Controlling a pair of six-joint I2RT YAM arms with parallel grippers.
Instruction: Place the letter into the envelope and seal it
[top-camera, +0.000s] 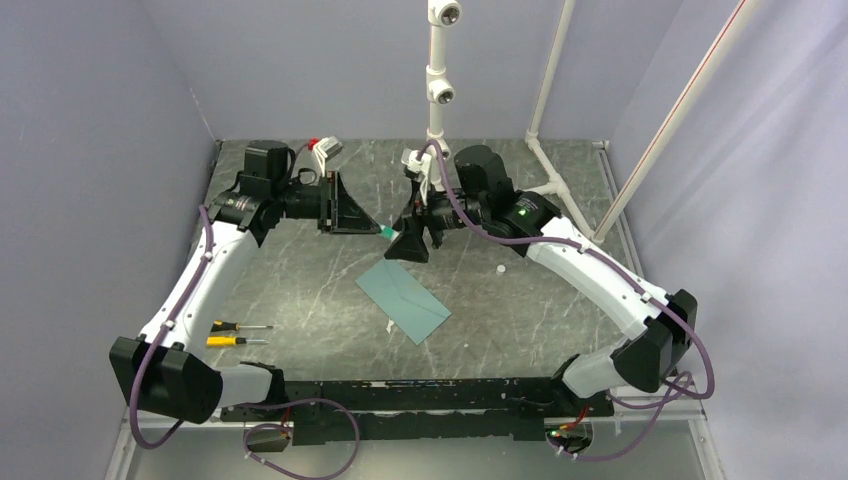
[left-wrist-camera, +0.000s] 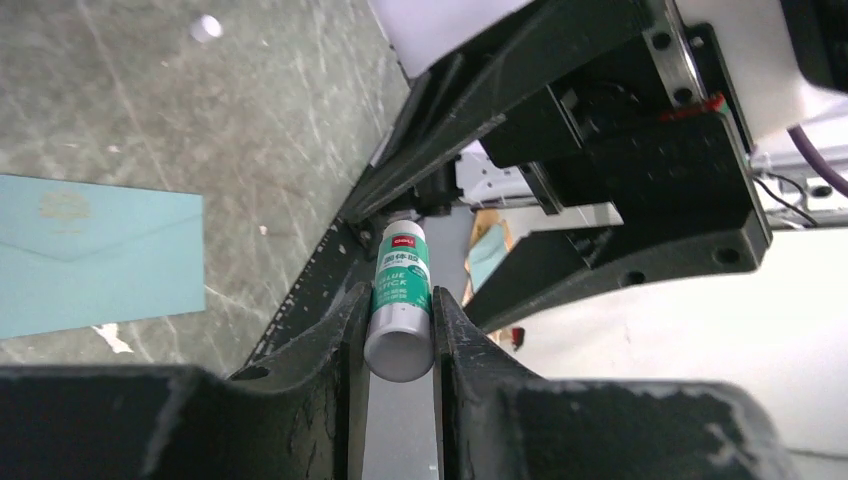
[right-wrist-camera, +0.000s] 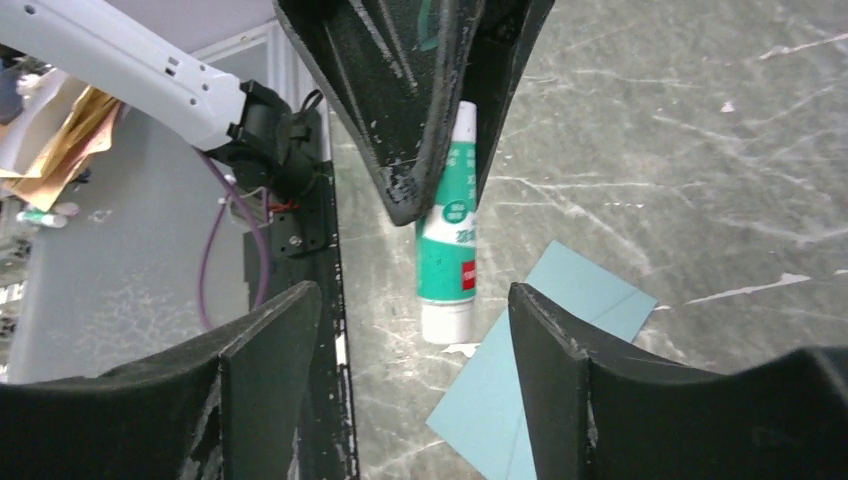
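Top view: the envelope lies flat mid-table, and no letter shows.
Left wrist: the left gripper clamps a glue stick.
Right wrist: the right gripper stands open before the stick's free end. Its 2 fingers should close squarely on it before pulling.

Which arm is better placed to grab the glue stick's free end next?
Right. The right claw is open, facing the free end of the glue stick; the left claw is shut on its other end.
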